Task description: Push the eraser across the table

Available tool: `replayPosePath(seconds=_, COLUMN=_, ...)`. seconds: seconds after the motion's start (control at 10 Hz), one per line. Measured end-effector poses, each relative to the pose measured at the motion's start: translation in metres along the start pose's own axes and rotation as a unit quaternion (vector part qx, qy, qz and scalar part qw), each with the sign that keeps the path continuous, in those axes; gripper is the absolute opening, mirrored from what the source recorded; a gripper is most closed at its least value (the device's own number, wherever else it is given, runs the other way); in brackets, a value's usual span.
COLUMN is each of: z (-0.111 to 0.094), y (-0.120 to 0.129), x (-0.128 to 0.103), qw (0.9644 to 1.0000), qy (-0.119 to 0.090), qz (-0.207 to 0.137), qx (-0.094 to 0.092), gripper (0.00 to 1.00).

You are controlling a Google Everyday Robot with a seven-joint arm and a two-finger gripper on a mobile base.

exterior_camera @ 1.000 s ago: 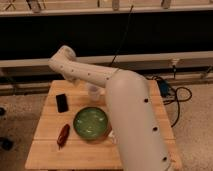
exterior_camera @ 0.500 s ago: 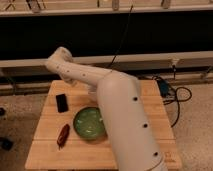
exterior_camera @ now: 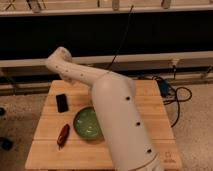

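The eraser (exterior_camera: 61, 102), a small flat black block, lies on the left part of the light wooden table (exterior_camera: 150, 107). My white arm (exterior_camera: 117, 117) rises from the bottom right and bends at an elbow (exterior_camera: 61, 61) over the table's far left edge. The elbow is just beyond the eraser and apart from it. My gripper is hidden behind the arm and does not show. Nothing touches the eraser.
A green bowl (exterior_camera: 88, 123) sits right of the eraser, partly covered by the arm. A red-brown elongated object (exterior_camera: 63, 135) lies near the front left. A logo (exterior_camera: 169, 161) marks the front right corner. Cables (exterior_camera: 175, 97) lie on the floor to the right.
The arm has swung left across the table, now covering the whitish block and part of the bowl. The eraser has not moved.
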State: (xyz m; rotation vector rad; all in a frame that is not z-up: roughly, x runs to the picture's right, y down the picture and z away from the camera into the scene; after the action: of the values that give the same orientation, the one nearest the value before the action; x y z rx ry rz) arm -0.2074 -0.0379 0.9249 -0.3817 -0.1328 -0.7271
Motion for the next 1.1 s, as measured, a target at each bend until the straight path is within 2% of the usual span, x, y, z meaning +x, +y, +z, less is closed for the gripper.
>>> replayPosePath(seconds=0.4, z=0.013, y=-0.011, x=-0.011, qw=0.9999, qy=-0.004, qz=0.008, qx=0.007, gripper=0.04)
replayPosePath(seconds=0.9, z=0.030, y=-0.013, x=-0.019, qw=0.9998, qy=-0.006, qz=0.011, qx=0.013, gripper=0.04)
replayPosePath(seconds=1.1, z=0.037, y=-0.022, x=-0.036, qw=0.9998, qy=-0.009, qz=0.007, qx=0.016, gripper=0.04)
